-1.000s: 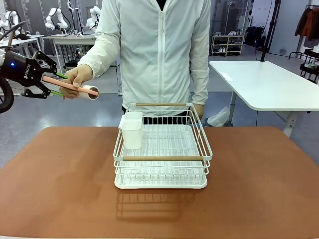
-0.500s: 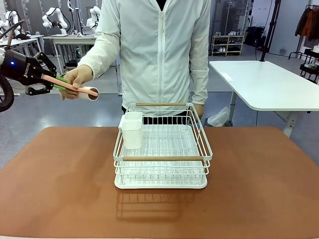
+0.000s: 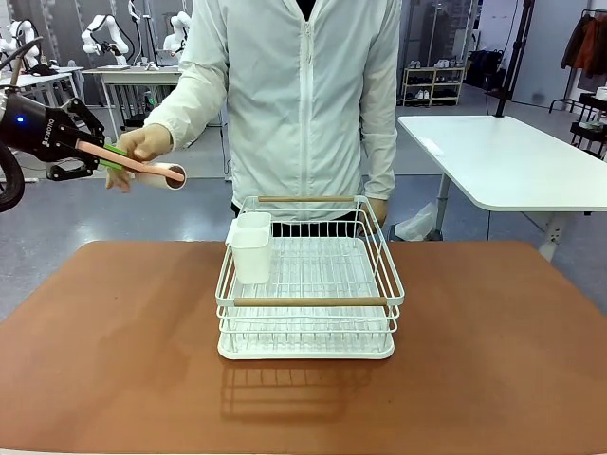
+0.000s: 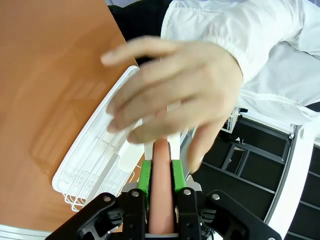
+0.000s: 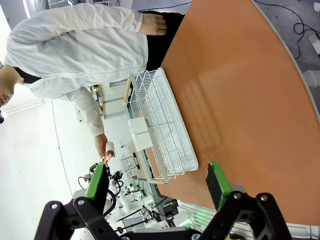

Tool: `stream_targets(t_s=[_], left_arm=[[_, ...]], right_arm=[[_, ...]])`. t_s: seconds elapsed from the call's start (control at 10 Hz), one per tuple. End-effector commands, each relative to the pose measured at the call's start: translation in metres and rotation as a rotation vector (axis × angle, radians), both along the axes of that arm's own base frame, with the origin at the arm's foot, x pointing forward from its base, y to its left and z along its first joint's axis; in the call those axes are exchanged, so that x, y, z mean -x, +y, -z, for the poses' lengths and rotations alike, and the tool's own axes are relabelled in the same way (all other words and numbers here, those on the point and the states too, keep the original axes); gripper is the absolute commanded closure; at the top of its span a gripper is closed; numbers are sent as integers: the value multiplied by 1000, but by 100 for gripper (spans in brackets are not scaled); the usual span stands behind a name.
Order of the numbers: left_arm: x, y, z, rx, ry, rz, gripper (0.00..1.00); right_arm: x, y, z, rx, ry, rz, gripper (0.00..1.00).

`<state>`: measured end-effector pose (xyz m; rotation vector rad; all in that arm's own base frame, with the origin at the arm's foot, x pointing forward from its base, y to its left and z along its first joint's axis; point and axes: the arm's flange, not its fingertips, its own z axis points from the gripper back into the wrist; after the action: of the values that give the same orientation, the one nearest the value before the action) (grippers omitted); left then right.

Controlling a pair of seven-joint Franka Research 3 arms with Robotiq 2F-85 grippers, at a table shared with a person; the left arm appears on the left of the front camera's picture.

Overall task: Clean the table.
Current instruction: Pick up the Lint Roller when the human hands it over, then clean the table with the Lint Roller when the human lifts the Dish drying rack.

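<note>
My left gripper (image 3: 106, 156) hangs high at the far left, beyond the reddish-brown table (image 3: 114, 360), shut on the pink handle (image 3: 133, 163) of a roller tool with a white head (image 3: 173, 175). In the left wrist view the green pads (image 4: 145, 176) clamp the pink handle (image 4: 161, 200) on both sides. A person's hand (image 4: 175, 95) spreads loosely over the handle's far end, blurred; whether it touches is unclear. My right gripper (image 5: 157, 182) is open high above the table (image 5: 235, 100) with nothing between its fingers.
A white wire rack (image 3: 308, 284) with wooden handles stands mid-table, with a white cup (image 3: 251, 246) in its back left corner. The person stands at the far edge behind it. A white-topped table (image 3: 512, 161) is at the back right.
My left gripper has shut on the pink handle. The person's hand has loosened from a grip to spread fingers. The tool has barely moved.
</note>
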<state>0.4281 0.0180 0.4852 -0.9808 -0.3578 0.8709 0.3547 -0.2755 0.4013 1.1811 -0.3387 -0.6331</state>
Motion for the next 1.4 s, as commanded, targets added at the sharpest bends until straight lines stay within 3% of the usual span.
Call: stream_targets(t_s=[0.0,1.3], left_arm=[[0,-2,0,-5,1,2,100],[0,-2,0,-5,1,2,100]], right_arm=[[1,2,-5,-18,5,4,0],[1,2,-5,-18,5,4,0]])
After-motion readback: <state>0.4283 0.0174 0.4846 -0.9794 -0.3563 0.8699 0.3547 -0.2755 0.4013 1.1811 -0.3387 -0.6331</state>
